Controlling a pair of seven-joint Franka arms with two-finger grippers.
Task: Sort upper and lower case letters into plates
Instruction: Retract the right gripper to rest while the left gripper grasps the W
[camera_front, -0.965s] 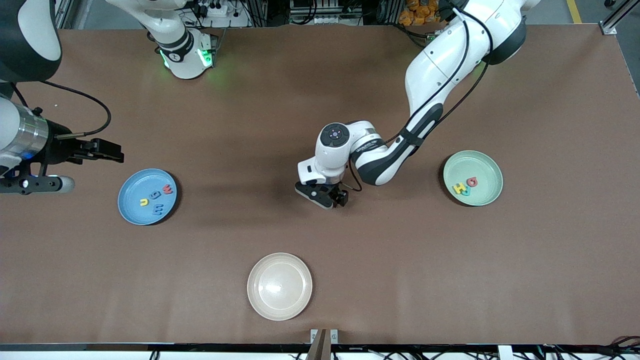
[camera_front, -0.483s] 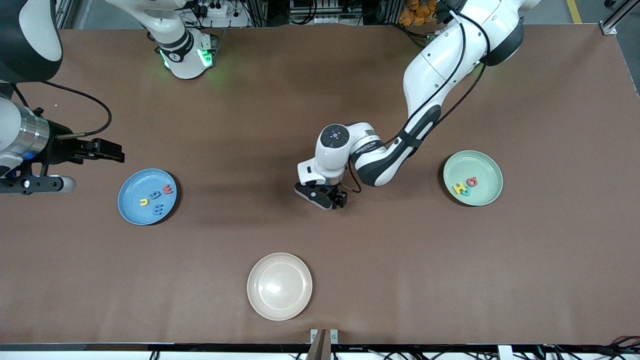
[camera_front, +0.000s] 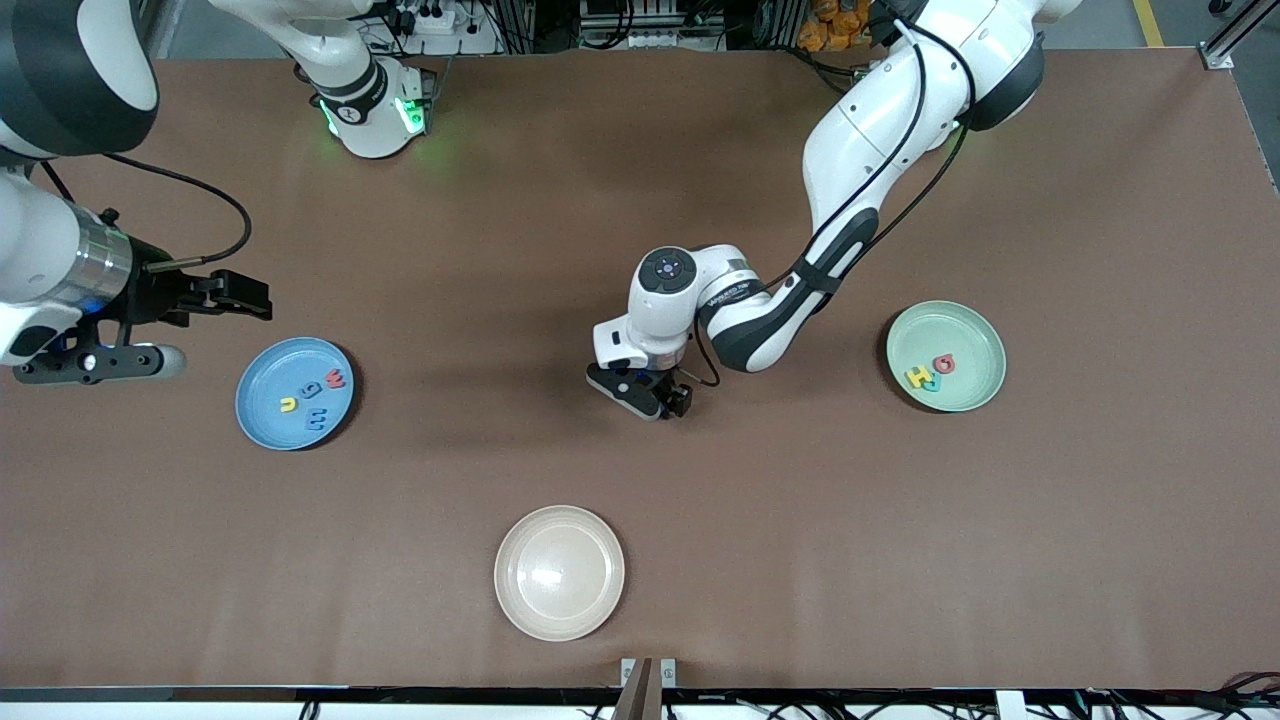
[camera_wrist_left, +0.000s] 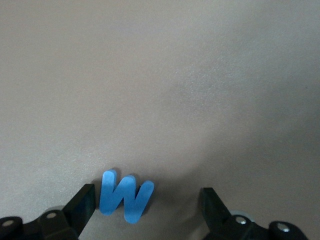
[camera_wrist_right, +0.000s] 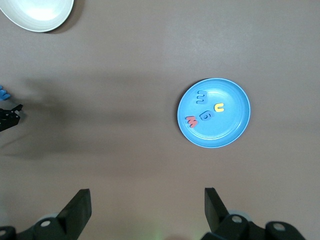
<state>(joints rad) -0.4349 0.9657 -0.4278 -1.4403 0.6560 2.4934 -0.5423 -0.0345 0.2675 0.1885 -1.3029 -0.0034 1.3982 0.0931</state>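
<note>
A blue letter W (camera_wrist_left: 125, 200) lies flat on the brown table between the fingers of my left gripper (camera_wrist_left: 148, 202). The gripper is open; one finger (camera_wrist_left: 84, 202) is close beside the letter and the other stands well apart. In the front view the left gripper (camera_front: 648, 397) is low at mid table and hides the letter. The blue plate (camera_front: 262, 410) holds several letters, among them a red one (camera_front: 337, 379) and a yellow one (camera_front: 288, 404). The mint plate (camera_front: 975, 340) holds three letters (camera_front: 930, 374). My right gripper (camera_front: 262, 298) hangs open beside the blue plate (camera_wrist_right: 235, 95), holding nothing.
An empty cream plate (camera_front: 559, 572) sits near the front edge, nearer the camera than the left gripper. A third arm's end (camera_front: 375, 110) with its green light stands at the back. Bare brown table (camera_front: 800, 520) lies between the plates.
The right gripper has shifted a little toward the middle of the table, beside the blue plate. The left gripper has edged slightly over the blue W.
</note>
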